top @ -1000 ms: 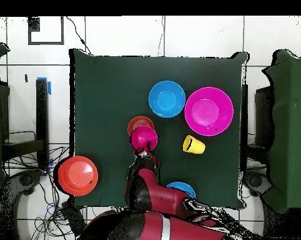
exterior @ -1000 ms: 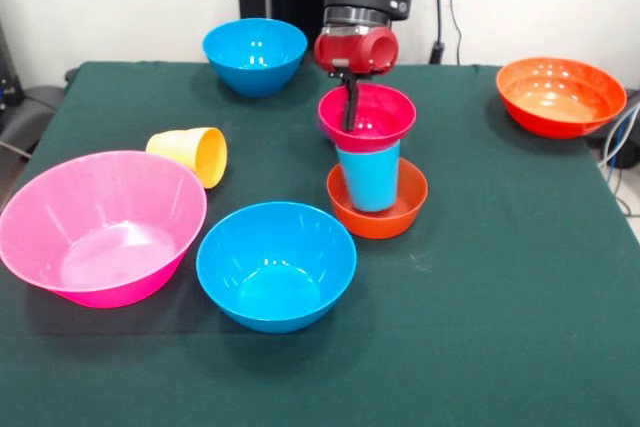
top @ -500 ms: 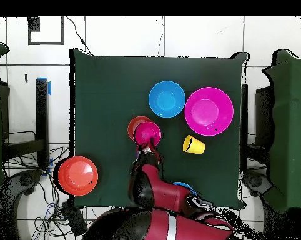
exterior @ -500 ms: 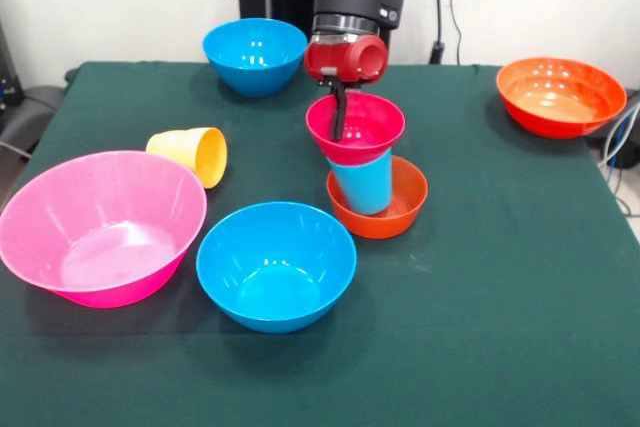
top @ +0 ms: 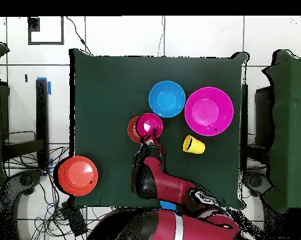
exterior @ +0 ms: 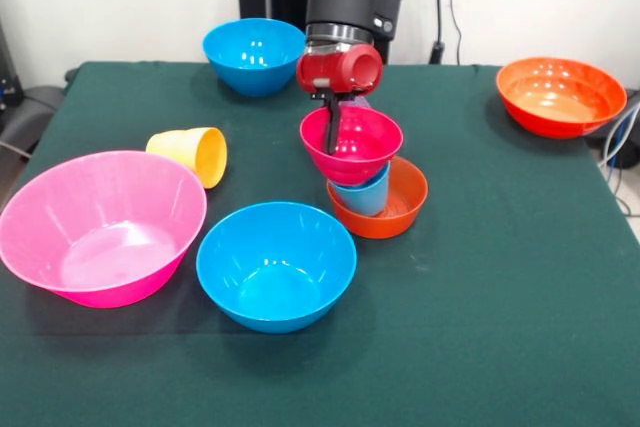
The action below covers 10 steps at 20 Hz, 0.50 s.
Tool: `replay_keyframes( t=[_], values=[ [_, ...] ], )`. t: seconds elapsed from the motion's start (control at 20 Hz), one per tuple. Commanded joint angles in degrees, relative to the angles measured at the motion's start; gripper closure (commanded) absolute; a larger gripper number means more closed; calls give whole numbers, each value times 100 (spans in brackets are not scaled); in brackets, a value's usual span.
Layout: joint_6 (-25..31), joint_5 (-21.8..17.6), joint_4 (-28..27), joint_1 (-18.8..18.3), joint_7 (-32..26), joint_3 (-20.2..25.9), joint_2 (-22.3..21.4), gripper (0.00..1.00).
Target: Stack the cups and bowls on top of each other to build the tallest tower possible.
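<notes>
My gripper (exterior: 330, 130) is shut on the far-left rim of the small magenta bowl (exterior: 355, 144), one finger inside it. The bowl hangs tilted, low over the light blue cup (exterior: 362, 194), which stands in the small orange-red bowl (exterior: 395, 209) and shows its near rim and the side below it. In the overhead view the magenta bowl (top: 148, 125) sits off-centre over the orange-red bowl (top: 133, 129). A yellow cup (exterior: 192, 154) lies on its side to the left. A sliver of purple (exterior: 358, 102) shows behind the gripper.
A big pink bowl (exterior: 100, 225) and a blue bowl (exterior: 275, 265) stand at the front left. Another blue bowl (exterior: 255, 54) is at the far edge beside the arm. A wide orange bowl (exterior: 560, 95) sits at the far right.
The gripper has carried the magenta bowl left and down in the front view. The bowl now sits off-centre and covers more of the light blue cup.
</notes>
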Motion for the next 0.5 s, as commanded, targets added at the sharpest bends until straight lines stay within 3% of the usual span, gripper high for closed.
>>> replay_keyframes(
  t=[0.05,0.5],
  values=[
    [1029,-89,-463,-151,910,1037,158,100],
    [1374,389,297,-350,1400,1645,111,100]
  ],
)
